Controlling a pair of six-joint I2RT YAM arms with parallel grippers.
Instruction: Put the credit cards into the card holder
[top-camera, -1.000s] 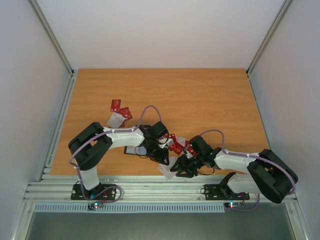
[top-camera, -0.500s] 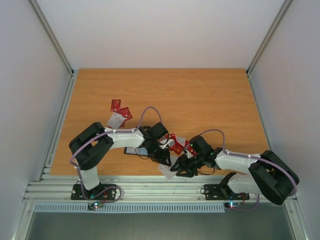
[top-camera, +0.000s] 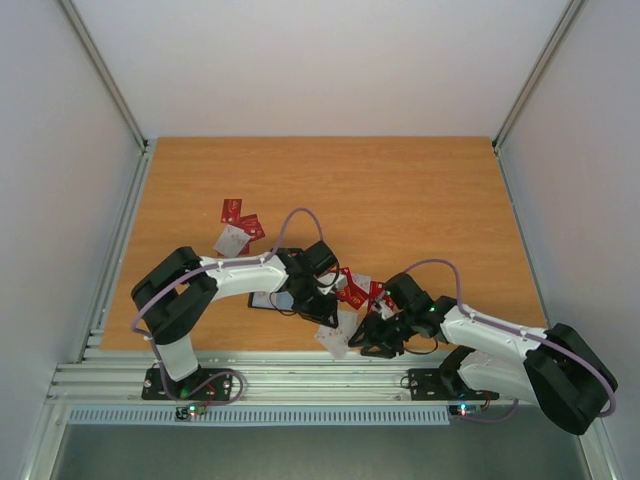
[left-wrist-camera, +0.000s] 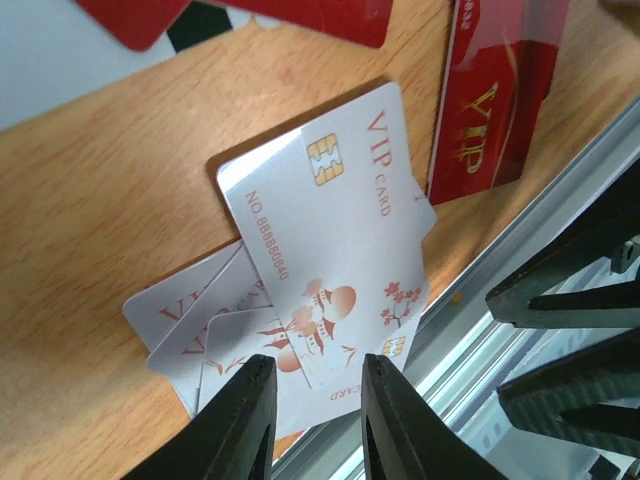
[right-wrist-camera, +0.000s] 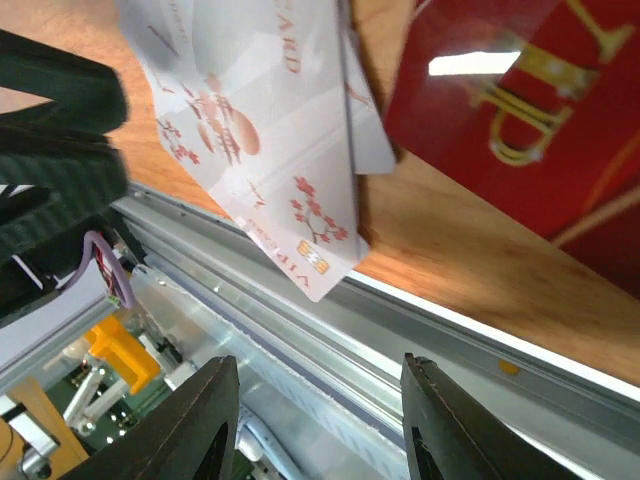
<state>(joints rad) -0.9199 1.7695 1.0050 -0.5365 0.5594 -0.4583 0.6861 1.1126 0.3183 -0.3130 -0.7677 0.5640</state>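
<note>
Several white credit cards (top-camera: 335, 338) (left-wrist-camera: 330, 240) lie fanned at the table's near edge, one corner hanging over the rail (right-wrist-camera: 320, 255). Red credit cards (top-camera: 355, 288) (left-wrist-camera: 490, 110) (right-wrist-camera: 520, 110) lie just beyond them. My left gripper (top-camera: 327, 312) (left-wrist-camera: 317, 365) hovers over the white pile, its jaws narrowly apart and holding nothing. My right gripper (top-camera: 365, 340) (right-wrist-camera: 318, 365) is open and empty over the rail, just right of the overhanging card. The black card holder (top-camera: 266, 300) lies left of the cards, partly hidden under the left arm.
More red and white cards (top-camera: 238, 225) lie at the back left. The aluminium rail (top-camera: 300, 375) (right-wrist-camera: 420, 340) runs along the table's near edge. The two grippers' fingers are close together beside the white pile.
The right arm has shifted a little to the right and nearer the rail. The left gripper has stayed over the white cards and narrowed slightly.
</note>
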